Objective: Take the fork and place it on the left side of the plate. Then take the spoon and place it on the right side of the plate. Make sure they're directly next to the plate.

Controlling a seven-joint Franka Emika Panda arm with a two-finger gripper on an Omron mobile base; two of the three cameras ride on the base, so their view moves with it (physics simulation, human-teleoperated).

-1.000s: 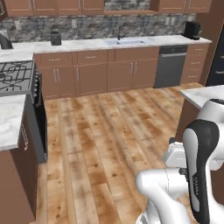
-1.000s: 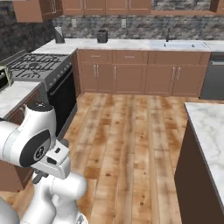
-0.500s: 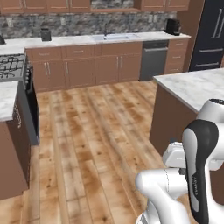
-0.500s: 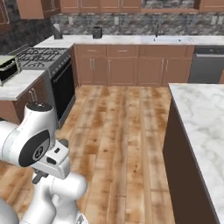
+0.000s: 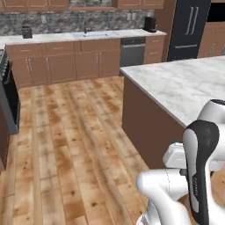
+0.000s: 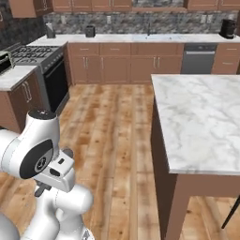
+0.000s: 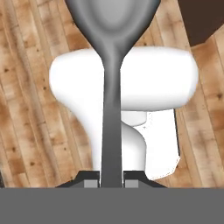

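One spoon (image 7: 111, 65) of dark grey metal runs up the middle of the hand view, its narrow straight handle pinched between the jaws at the bottom and its smooth oval bowl at the top edge. Behind it lie warm, knotty wooden floor planks (image 7: 26, 131). Both base views show the same plank floor (image 5: 66, 145) and an island worktop (image 6: 201, 122) of pale, grey-veined marble on a dark brown base. Along the far wall stand brown panelled cabinets (image 6: 117, 65) under a light counter (image 6: 140, 38), with a grey dishwasher (image 5: 132, 51) and a mottled stone backsplash (image 5: 52, 22); a grey stove with a black oven door stands at the left.
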